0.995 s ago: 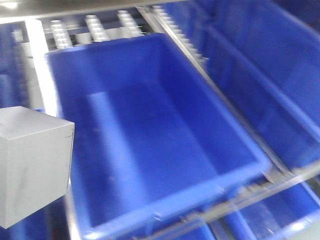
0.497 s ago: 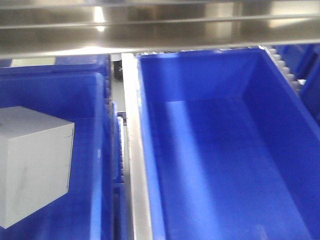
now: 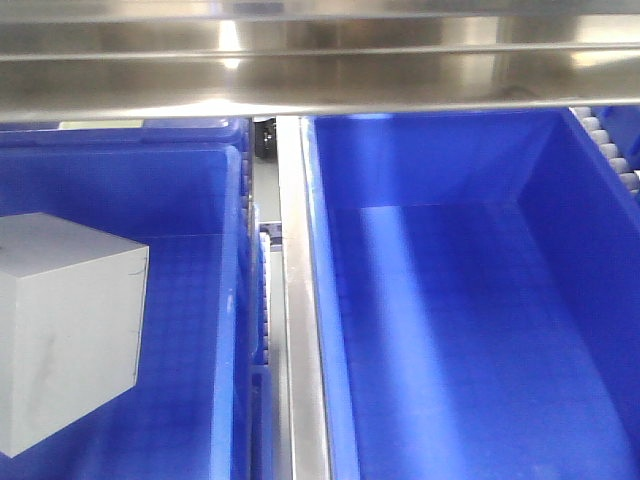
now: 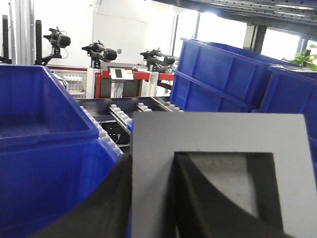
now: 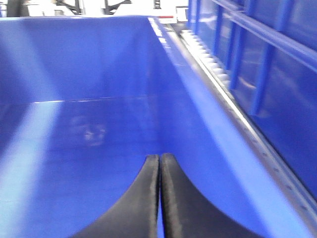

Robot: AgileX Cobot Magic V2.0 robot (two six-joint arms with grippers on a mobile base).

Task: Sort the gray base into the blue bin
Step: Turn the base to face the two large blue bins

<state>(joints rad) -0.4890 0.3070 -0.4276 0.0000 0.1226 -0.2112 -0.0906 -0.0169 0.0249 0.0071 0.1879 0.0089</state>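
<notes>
The blue bin (image 3: 130, 195) still lies under left jaws pinching the gray base (image 3: 70, 330); no sign of release yet. Right jaws pressed together.

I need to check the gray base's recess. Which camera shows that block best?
The left wrist view: the gray base sits close, recessed face toward the camera. The front view shows its plain sides, cropped at the left edge. The right wrist view misses it.

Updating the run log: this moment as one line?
left gripper: shut on gray base | right gripper: shut, empty, over blue bin | base: not released
</notes>
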